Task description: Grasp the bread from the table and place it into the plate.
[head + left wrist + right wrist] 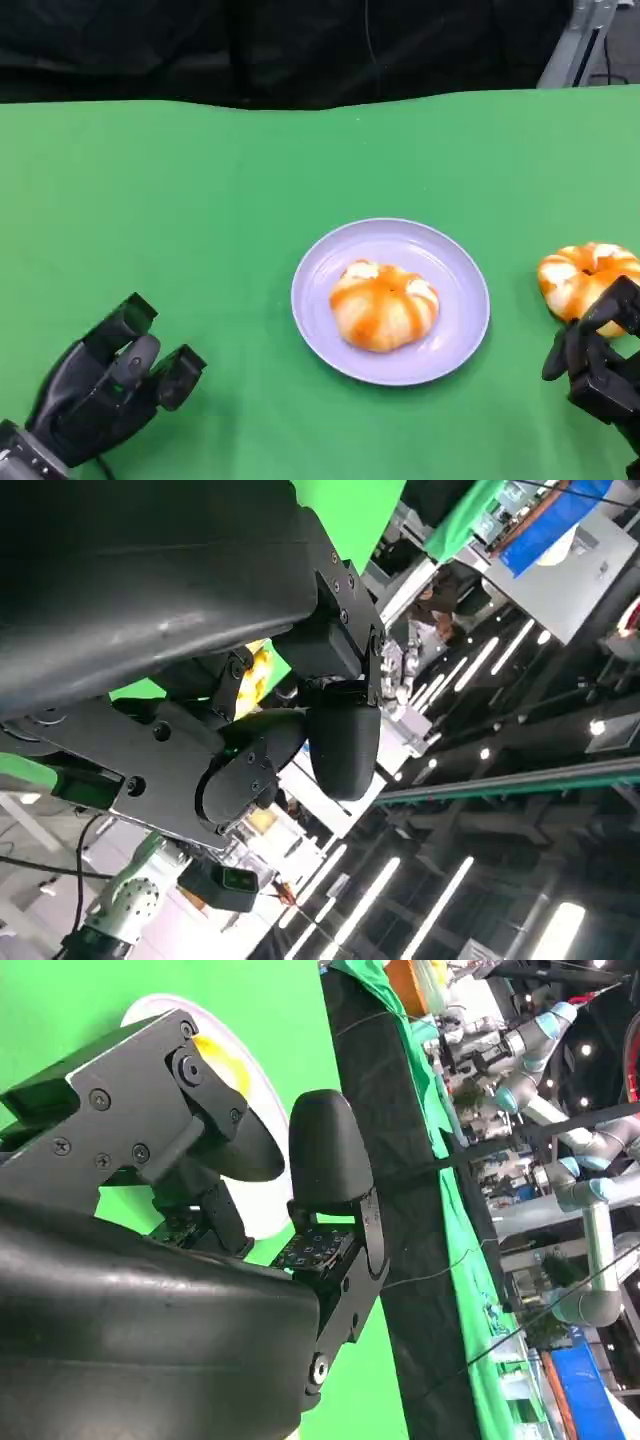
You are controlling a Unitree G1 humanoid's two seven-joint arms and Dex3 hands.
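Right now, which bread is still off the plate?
The bread at the table's right edge, beside the right hand; the other bread sits on the plate.

2 breads, 1 plate, 2 hands

Green table cover, black backdrop
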